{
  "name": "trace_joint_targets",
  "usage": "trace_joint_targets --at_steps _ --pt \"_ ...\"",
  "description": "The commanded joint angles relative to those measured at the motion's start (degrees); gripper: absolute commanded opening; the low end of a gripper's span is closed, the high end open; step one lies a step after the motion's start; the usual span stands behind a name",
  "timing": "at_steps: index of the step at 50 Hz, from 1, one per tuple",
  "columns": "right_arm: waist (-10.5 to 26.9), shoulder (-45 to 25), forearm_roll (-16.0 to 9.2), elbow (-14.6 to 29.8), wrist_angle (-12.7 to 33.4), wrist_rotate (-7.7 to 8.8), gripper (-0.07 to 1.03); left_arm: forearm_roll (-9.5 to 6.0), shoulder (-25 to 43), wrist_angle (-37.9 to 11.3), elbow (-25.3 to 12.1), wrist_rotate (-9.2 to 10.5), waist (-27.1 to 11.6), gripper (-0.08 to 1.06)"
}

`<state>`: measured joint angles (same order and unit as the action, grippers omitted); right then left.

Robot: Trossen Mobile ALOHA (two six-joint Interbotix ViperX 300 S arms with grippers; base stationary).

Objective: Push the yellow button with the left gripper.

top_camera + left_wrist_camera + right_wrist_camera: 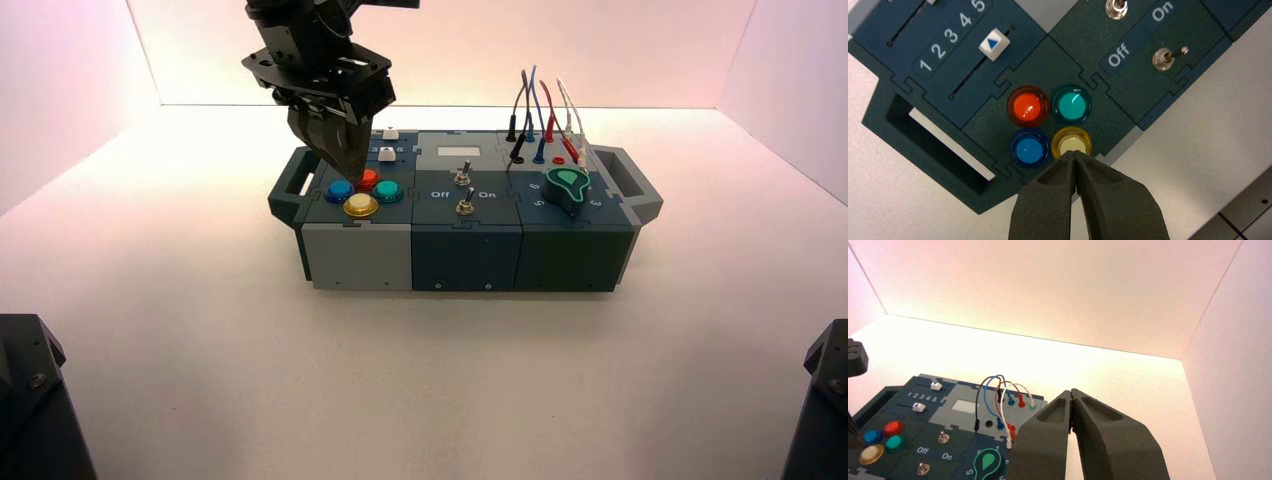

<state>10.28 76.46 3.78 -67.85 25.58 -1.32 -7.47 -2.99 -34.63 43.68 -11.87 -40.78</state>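
The left gripper [1073, 152] hangs over the left end of the box [362, 256], above its cluster of four round buttons; its fingers are together, the tapered tips meeting in one point. The yellow button [361, 205] is at the 6 o'clock place of that cluster in the high view, nearest the box's front edge; from the gripper's tip it lies toward 6 o'clock in that view. In the left wrist view the joined tips overlap the rim of the yellow button and reach the edge of its pale centre; whether they touch it or hover just above, I cannot tell.

Around the cluster, again by the high view, the blue button [340, 190] sits at 9 o'clock, the red button [368, 180] at 12 and the teal button [388, 191] at 3; the tips line up with none of these three in the left wrist view. Beyond the buttons, toward 1 o'clock, is the nearer white slider handle [994, 44], standing near the 5 end of its scale.

The right gripper [1071, 391] waits off the box, its fingers together too; its arm [832, 390] shows at 4 o'clock in the high view.
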Motion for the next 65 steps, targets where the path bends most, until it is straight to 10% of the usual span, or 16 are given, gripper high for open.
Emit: trace_joint_targets --at_steps 1,43,65 --pt "0.1 -0.8 0.1 0.8 -0.4 0.09 -0.03 0.09 0.1 0.2 -2.1 -0.35 -0.2 -0.03" --pt "0.2 -0.1 0.3 0.8 -0.4 0.09 -0.03 0.09 5.2 -1.3 -2.8 -0.79 -0.2 -0.03" --pt "0.1 -0.7 -0.1 0.9 0.5 0.0 -0.03 0.26 -8.2 0.8 1.1 -0.7 -0.1 -0.03"
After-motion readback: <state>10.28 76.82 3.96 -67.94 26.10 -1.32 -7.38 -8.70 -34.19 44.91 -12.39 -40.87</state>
